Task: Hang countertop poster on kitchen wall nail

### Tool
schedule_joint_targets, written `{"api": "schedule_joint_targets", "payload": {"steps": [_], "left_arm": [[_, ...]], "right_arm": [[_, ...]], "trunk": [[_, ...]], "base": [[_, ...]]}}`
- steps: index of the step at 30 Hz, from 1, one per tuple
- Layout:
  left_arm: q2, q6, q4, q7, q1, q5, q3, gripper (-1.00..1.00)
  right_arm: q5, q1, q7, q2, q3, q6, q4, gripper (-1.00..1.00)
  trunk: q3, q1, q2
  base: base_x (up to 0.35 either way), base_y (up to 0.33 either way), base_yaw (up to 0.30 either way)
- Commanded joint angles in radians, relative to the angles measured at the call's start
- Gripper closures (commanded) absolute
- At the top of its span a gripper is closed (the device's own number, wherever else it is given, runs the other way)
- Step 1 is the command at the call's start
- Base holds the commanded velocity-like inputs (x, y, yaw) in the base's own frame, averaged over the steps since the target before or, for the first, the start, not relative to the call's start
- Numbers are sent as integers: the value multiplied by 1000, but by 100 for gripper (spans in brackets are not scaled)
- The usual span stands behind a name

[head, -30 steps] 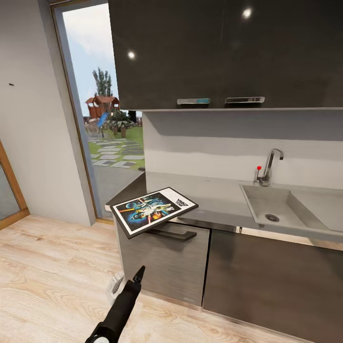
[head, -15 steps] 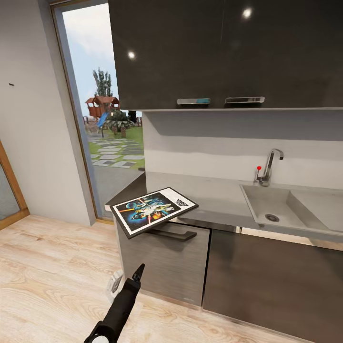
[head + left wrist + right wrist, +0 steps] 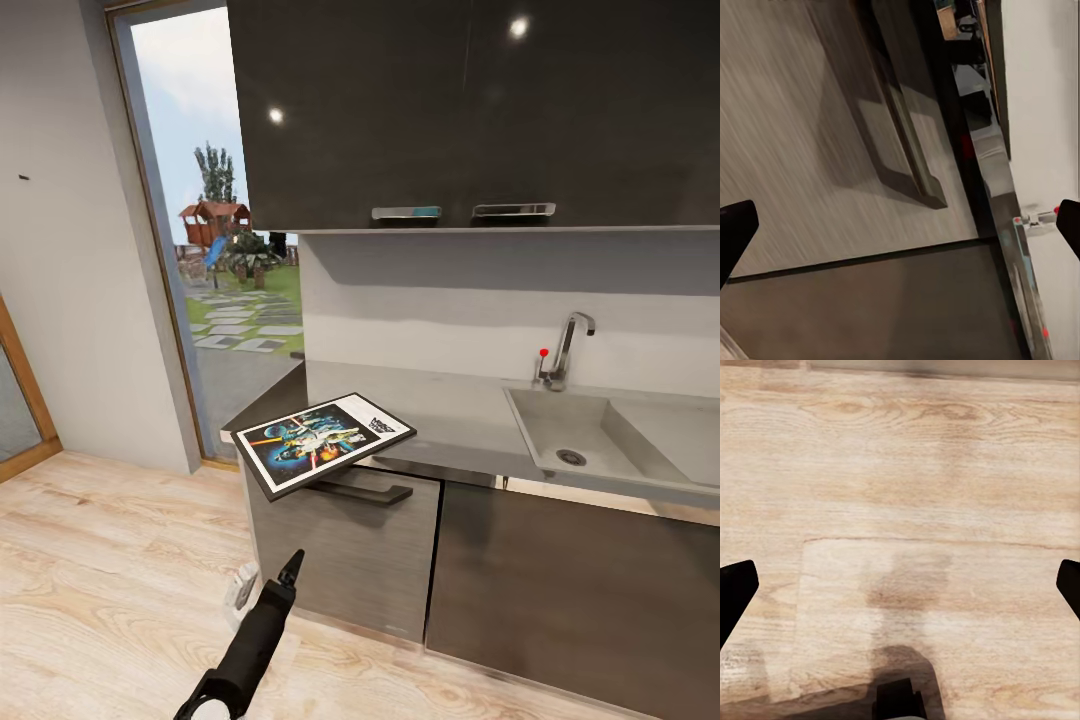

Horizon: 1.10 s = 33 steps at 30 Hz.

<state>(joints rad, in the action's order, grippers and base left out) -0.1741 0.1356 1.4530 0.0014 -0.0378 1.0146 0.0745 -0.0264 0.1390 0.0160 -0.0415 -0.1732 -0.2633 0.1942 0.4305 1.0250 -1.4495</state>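
Both grippers (left gripper point(image 3: 900, 225), right gripper point(image 3: 900, 589)) gape empty; poster point(image 3: 318, 440) overhangs the countertop point(image 3: 450, 410) corner.

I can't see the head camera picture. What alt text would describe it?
A framed Star Wars poster lies flat on the corner of a grey kitchen countertop, overhanging its edge, while the robot's left gripper points up at it from below. A sink sits to the right; a small nail marks the left wall.
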Motion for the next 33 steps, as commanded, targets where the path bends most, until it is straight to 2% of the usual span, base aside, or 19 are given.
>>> {"api": "schedule_joint_targets", "payload": {"steps": [1, 8, 24, 27, 30, 33], "left_arm": [[0, 5, 1, 0, 3, 10, -1, -100], [0, 0, 1, -1, 23, 10, -1, -100], [0, -5, 10, -6, 27, 12, -1, -100], [0, -11, 17, -15, 27, 39, -1, -100], [0, -31, 19, -21, 27, 89, 6, -100], [0, -59, 20, -25, 27, 135, 42, -100]], "right_arm": [[-3, 1, 1, 0, 0, -4, -1, -100], [-3, 1, 1, 0, 0, -4, -1, -100], [-3, 1, 1, 0, 0, -4, -1, -100], [-3, 1, 1, 0, 0, -4, 0, -100], [-3, 1, 2, 0, 0, -4, 0, -100], [-3, 1, 1, 0, 0, -5, 0, -100]], "trunk": [[1, 0, -1], [1, 0, -1], [1, 0, -1], [1, 0, -1], [1, 0, -1], [1, 0, -1]], "base": [[0, 0, 0], [0, 0, 0], [36, 0, 0], [143, 0, 0], [73, 0, 0], [37, 0, 0]]}}
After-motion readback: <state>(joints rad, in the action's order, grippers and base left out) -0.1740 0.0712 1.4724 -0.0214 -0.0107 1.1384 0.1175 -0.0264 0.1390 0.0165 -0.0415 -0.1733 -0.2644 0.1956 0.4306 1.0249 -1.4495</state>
